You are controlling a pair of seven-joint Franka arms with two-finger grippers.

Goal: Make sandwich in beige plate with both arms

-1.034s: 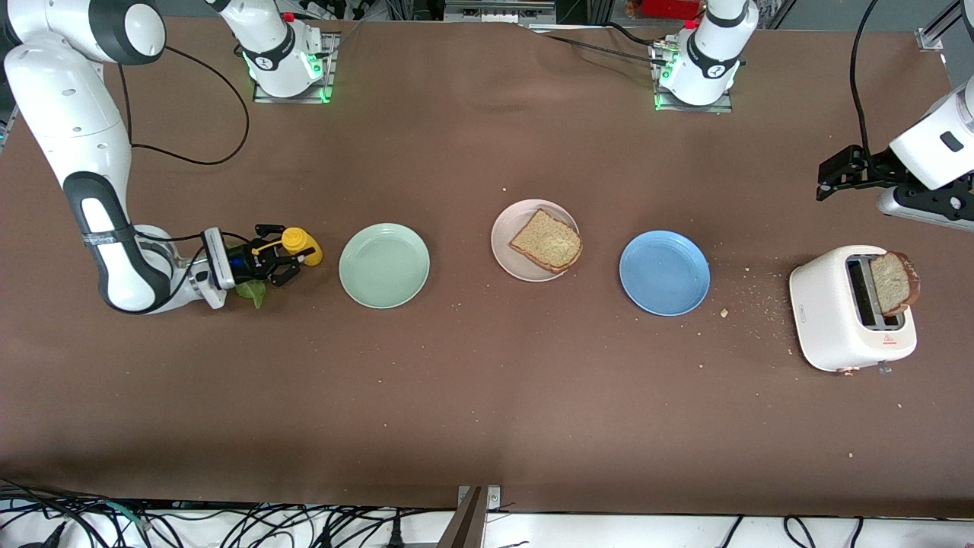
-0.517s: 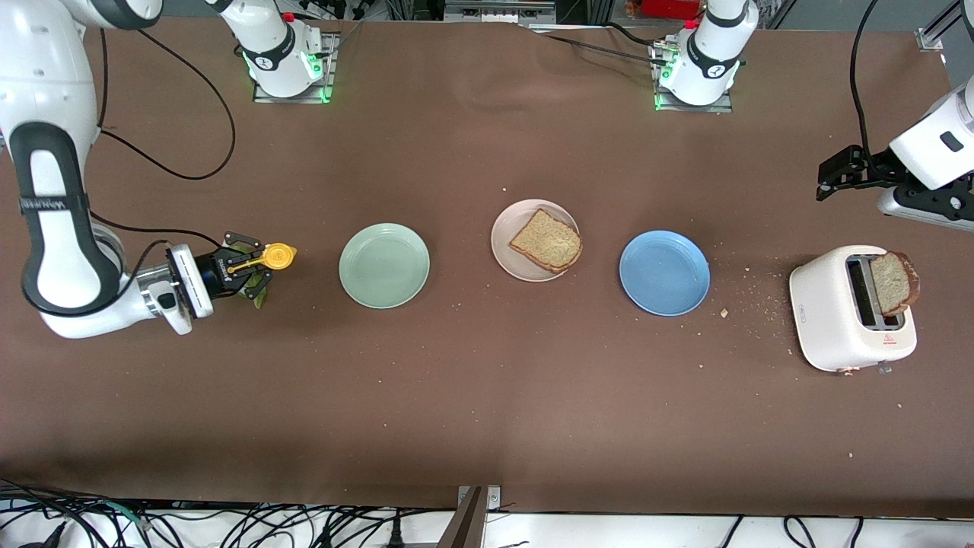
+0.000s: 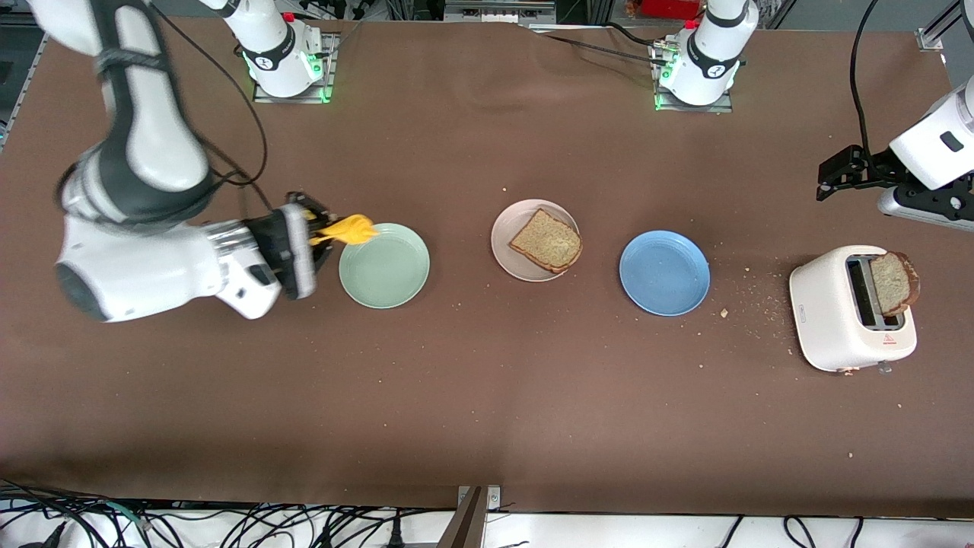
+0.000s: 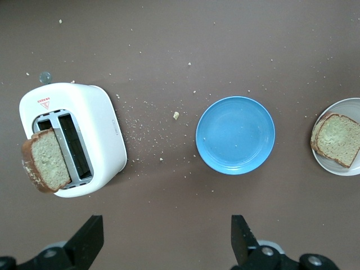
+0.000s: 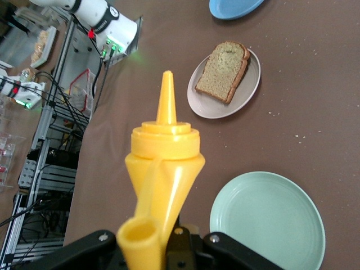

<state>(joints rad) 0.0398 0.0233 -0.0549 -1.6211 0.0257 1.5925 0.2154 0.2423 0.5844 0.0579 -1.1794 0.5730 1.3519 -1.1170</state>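
- The bench [image 3: 487, 411] is seen to carry three plates in a row and a white toaster [image 3: 837, 312] at the left arm's end.
- The right arm [image 3: 137, 175] is seen reaching out from its base toward the mint-green plate [image 3: 384, 275], which lies nearest its end of the row.
- The left arm [image 3: 932, 144] is held at its own end of the bench and is judged to be waiting; the left end effector [image 4: 163, 242] is shown with its fingers spread wide apart and nothing between them, over bare bench beside the toaster and the blue plate [image 4: 235, 135].
- The beige plate [image 3: 506, 247] is found in the middle of the row, between the mint-green plate and the blue plate; one slice of toast [image 3: 546, 241] is laid on it, and no lettuce or top slice is seen there.
- A second slice [image 3: 894, 283] is seen standing up out of the toaster's slot.
- The right end effector [image 3: 308, 236] is clamped on a yellow squeeze bottle [image 5: 163, 163], which is carried tilted over the rim of the mint-green plate, nozzle toward the beige plate.
- The sauce step is judged to be in hand: the sandwich is only begun.
- The next move is judged to call for the bottle to be brought over the slice, nozzle turned down, then squeezed.
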